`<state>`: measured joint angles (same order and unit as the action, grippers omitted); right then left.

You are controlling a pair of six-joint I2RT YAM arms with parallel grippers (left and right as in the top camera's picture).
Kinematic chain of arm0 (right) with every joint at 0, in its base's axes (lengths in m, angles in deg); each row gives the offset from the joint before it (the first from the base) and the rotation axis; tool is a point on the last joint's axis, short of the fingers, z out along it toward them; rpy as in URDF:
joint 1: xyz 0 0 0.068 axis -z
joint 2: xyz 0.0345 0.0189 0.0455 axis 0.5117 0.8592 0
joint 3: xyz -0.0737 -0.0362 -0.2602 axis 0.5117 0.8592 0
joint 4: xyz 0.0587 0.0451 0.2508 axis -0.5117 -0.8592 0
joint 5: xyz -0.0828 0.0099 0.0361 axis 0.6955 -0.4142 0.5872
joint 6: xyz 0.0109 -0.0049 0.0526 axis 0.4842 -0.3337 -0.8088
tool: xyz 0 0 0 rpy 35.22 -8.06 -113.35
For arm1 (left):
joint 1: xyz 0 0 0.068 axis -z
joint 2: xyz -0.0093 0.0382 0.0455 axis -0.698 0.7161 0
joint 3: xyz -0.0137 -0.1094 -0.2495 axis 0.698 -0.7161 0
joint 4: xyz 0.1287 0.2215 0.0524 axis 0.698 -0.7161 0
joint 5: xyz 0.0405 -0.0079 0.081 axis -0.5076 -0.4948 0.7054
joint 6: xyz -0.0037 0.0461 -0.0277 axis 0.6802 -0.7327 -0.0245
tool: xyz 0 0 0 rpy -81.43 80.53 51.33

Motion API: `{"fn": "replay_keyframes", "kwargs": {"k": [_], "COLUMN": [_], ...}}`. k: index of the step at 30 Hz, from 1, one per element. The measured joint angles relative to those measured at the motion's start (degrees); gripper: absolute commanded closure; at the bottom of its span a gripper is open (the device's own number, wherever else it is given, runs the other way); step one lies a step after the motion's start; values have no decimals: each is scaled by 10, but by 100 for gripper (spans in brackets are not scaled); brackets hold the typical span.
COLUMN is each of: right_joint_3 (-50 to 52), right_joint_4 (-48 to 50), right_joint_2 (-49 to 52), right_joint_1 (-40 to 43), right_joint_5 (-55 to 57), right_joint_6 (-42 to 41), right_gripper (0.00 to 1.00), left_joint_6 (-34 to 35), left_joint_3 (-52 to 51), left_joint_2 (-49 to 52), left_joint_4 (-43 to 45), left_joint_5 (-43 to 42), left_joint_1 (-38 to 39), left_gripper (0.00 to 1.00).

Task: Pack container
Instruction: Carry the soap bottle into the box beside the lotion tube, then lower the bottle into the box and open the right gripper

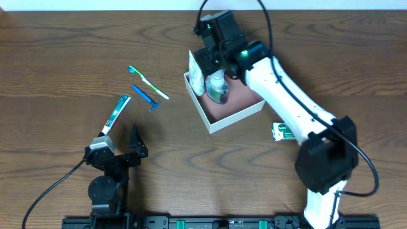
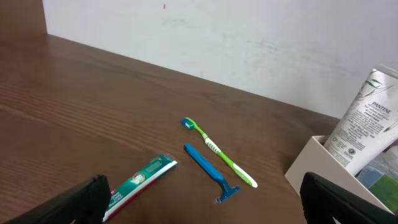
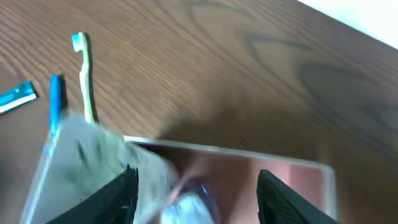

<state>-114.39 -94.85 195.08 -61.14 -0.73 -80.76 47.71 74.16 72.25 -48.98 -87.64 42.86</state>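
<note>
Dark wood table (image 1: 63,63): one container (image 1: 238,102), one toothbrush (image 1: 148,83), one razor (image 1: 146,97), one toothpaste tube (image 1: 116,113), one packet (image 1: 281,131). Container right of centre, square, without long axis, skewed to table edges, holding one white tube (image 1: 195,73), one bottle (image 1: 218,86). Left gripper (image 1: 121,141) spread wide; right gripper (image 3: 196,180) parted above bottle.

The dark wood-grain desk (image 1: 57,57) carries several loose things. Just ahead of the left claw (image 1: 121,141) lies a toothpaste tube (image 1: 117,112), its white cap end nearest the claw. Farther ahead and a little to the right, a blue razor (image 1: 146,97) and a green-and-white toothbrush (image 1: 148,83) lie just beside each other. The white container (image 1: 198,107) sits directly beneath the right claw (image 1: 213,63). A small green-and-white packet (image 1: 282,131) lies well behind that claw.
</note>
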Motion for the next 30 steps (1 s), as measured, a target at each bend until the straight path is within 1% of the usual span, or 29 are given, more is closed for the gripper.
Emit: {"fn": "replay_keyframes", "kwargs": {"k": [5, 8, 10, 13, 16, 19, 23, 25, 30], "right_joint_3": [0, -2, -2, -2, 1, 17, 62, 90, 143], "right_joint_4": [-76, -124, -154, -199, -219, -224, -213, -198, -153], "right_joint_2": [-53, -70, -70, -66, -64, -64, -63, -62, -56], "right_joint_1": [43, 67, 74, 73, 70, 68, 68, 66, 50], "right_joint_5": [1, 0, 0, -3, -5, -7, -9, -11, -14], "right_joint_6": [-17, -24, -26, -31, -34, -38, -42, -44, -44], "right_gripper": [38, 40, 45, 56, 67, 75, 82, 83, 83], "left_joint_6": [0, 0, 0, 0, 0, 0, 0, 0, 0], "left_joint_3": [0, 0, 0, 0, 0, 0, 0, 0, 0], "left_joint_2": [0, 0, 0, 0, 0, 0, 0, 0, 0], "left_joint_4": [0, 0, 0, 0, 0, 0, 0, 0, 0], "left_joint_5": [0, 0, 0, 0, 0, 0, 0, 0, 0], "left_joint_1": [0, 0, 0, 0, 0, 0, 0, 0, 0], "left_gripper": [2, 2, 2, 2, 2, 2, 2, 2, 2]}}
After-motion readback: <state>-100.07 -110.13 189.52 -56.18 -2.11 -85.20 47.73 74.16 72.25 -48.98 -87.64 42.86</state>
